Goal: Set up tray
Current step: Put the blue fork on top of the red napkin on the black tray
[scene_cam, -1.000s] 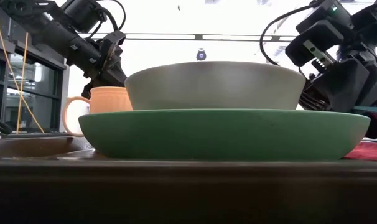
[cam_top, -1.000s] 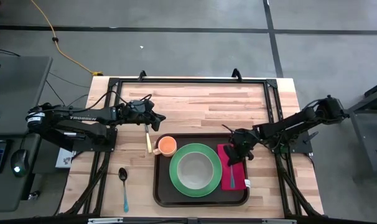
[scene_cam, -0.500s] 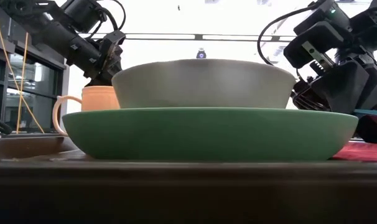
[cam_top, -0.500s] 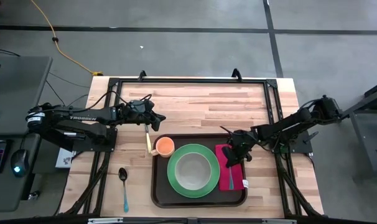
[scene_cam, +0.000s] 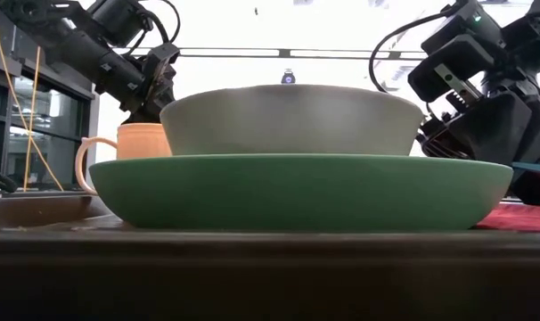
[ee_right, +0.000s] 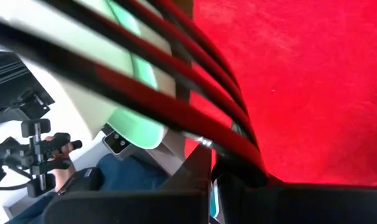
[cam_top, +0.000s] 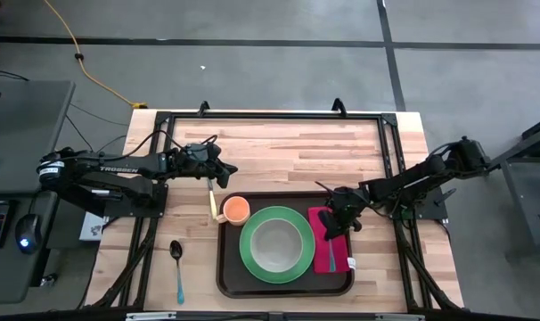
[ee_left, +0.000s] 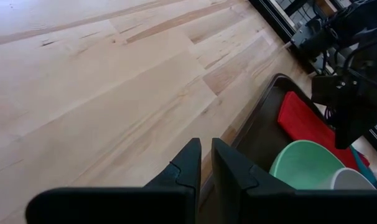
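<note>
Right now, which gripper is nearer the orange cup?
Left. The left gripper hovers empty just off the tray's far left corner, right by the orange cup. The right gripper sits over the napkin, across the green plate.

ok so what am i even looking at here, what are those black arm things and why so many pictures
Those are two robot arms at a wooden table, each ending in a two-finger gripper. The four pictures show one moment from different cameras: one overhead, one at tabletop height, and one on each arm's wrist.

On the table sits a dark brown tray. It holds a green plate with a pale bowl on it, an orange mug, and a magenta napkin with a utensil lying on it. A spoon lies on the table outside the tray.

The left gripper is empty; a light-handled utensil, probably a knife, lies on the table beside the mug. The right gripper is shut, low over the napkin; whether it grips anything is hard to tell.
</note>
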`<state>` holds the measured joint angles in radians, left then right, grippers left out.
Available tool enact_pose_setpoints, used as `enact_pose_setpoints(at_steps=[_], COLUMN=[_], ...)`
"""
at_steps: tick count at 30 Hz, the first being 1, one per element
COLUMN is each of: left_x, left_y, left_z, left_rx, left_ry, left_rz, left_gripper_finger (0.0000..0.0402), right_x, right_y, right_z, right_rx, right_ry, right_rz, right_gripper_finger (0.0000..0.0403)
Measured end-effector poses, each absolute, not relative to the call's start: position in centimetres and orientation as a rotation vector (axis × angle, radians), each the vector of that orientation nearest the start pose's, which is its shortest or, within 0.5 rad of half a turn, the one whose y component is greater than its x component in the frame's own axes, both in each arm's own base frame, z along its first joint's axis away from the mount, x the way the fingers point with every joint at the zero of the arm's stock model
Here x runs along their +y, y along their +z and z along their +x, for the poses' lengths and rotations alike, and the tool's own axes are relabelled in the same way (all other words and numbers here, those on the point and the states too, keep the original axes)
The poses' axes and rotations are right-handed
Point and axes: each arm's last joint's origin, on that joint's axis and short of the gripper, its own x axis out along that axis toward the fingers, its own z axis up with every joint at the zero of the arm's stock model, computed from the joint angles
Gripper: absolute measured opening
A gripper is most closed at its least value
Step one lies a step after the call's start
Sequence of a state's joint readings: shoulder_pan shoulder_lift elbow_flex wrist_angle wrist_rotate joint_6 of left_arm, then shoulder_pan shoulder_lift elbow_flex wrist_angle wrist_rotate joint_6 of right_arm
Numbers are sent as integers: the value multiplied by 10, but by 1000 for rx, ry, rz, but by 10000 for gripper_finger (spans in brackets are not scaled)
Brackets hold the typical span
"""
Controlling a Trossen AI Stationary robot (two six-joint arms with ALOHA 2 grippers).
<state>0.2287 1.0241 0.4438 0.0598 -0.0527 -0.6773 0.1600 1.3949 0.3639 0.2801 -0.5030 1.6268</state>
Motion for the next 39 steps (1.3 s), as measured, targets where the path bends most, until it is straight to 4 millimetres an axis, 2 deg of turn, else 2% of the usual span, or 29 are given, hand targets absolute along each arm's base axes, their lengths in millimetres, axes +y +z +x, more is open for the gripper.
enact_pose_setpoints(at_steps=[8,17,21,39], left_x=[48,48,48,48], left_y=[199,199,199,199], left_z=[200,200,200,200], left_rx=[387,383,387,389], left_ry=[431,423,411,411], left_rz=[-701,-685,-688,-686], left_gripper_finger=[67,67,67,67], right_x=[49,49,48,49], right_y=[119,120,120,121], right_z=[214,214,213,213], right_rx=[1112,1113,1118,1133], right_ry=[-136,-140,-138,-116], right_rz=[1608,1619,1622,1626], right_gripper_finger=[6,64,77,77])
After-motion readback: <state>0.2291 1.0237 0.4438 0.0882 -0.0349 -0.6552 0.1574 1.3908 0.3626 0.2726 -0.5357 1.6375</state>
